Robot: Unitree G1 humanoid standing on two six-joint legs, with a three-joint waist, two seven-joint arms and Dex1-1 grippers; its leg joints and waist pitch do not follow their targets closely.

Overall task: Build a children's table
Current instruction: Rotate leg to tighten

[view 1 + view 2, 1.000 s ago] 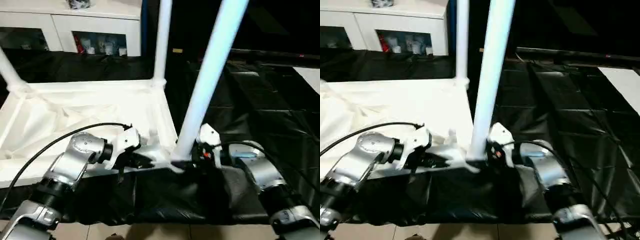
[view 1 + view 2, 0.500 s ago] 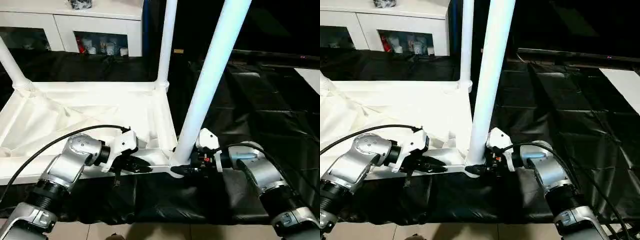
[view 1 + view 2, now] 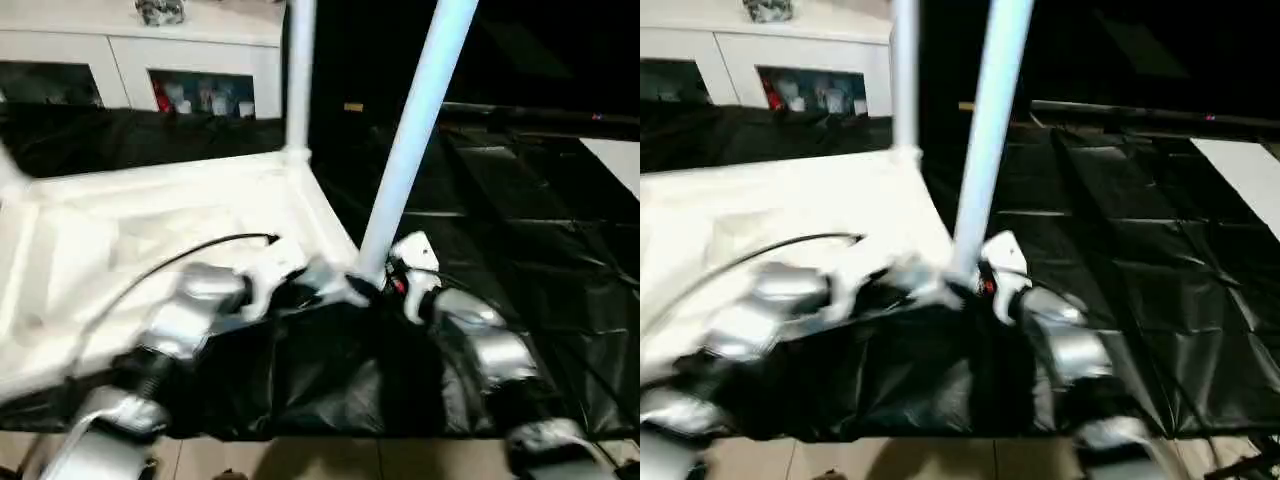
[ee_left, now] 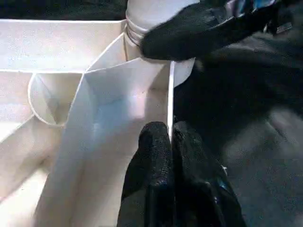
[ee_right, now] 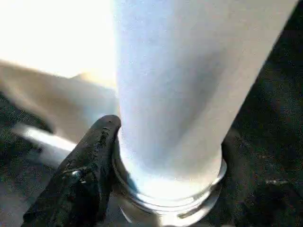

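Tabletop (image 3: 150, 225), upside down on the black-draped work surface (image 3: 520, 240), shows in the head views with a far leg (image 3: 298, 75) standing in its corner and a near leg (image 3: 410, 140) rising from the nearest corner socket between your two arms.

Left wrist view: the left gripper (image 4: 170, 142) is pinched shut on the thin rim wall (image 4: 170, 101) just beside that socket. Keep that hold firm (it braces the top).

Right wrist view: the right gripper (image 5: 165, 156) clasps the near leg's base, one finger (image 5: 83, 175) against it. Turn the leg squarely about its own axis, without leaning it, until the collar seats.
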